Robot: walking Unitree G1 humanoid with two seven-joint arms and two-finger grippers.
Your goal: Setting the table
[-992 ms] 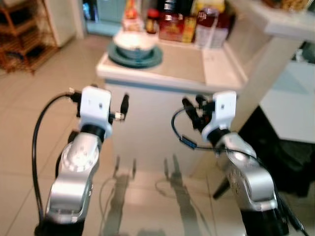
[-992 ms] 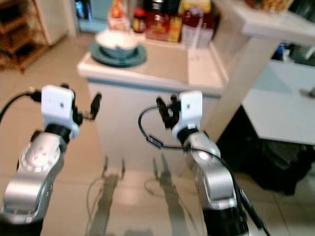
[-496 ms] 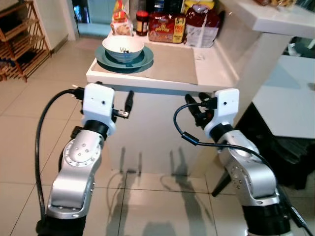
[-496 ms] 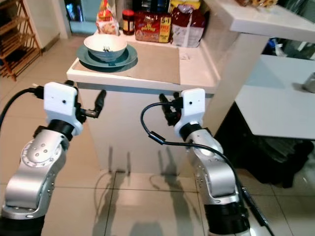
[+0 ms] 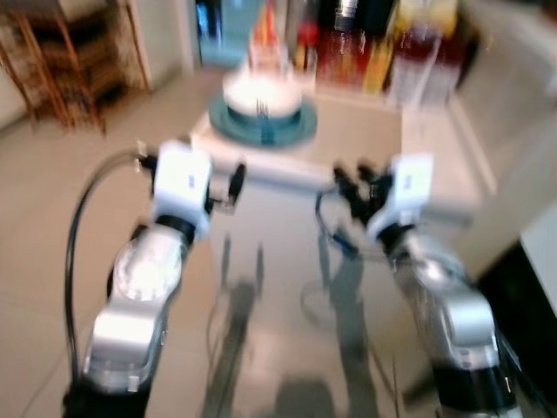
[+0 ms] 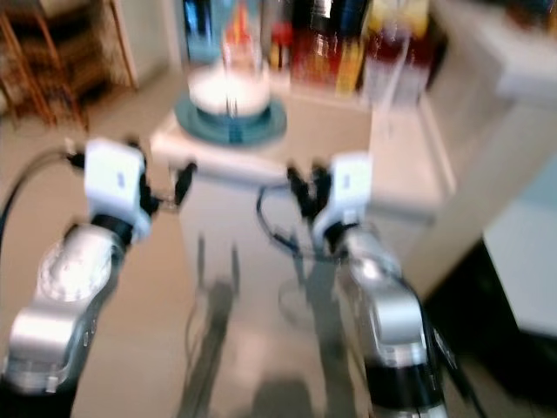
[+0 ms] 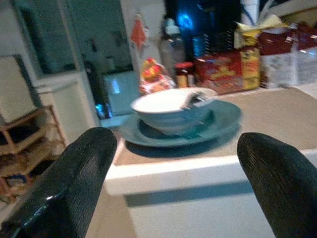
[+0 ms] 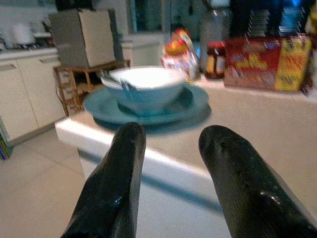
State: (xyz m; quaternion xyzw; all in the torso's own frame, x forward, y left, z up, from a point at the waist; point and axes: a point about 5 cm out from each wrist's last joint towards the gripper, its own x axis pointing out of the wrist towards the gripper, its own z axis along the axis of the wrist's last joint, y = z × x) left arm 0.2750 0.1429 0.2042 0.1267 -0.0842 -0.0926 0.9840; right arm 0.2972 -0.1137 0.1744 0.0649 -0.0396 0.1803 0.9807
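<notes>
The view is now blurred and nearer the white surface [image 7: 198,171], so the robot approaches the white bowl [image 7: 171,109] on its teal plate [image 8: 148,111], left pincer [image 7: 173,188] and right pincer [image 8: 171,163] both apart, empty.

Motion-blurred head views, dim wrist views

Home kitchen: a white counter [image 7: 198,168] carries a bowl [image 7: 171,106] on a teal plate [image 7: 218,119], w/ snack packets [image 8: 267,62], a jar [image 8: 216,59] & bottles at the back; cream cabinets [image 8: 20,94], a wooden rack [image 5: 74,61] & pale tiled floor [image 5: 52,200] surround it
</notes>
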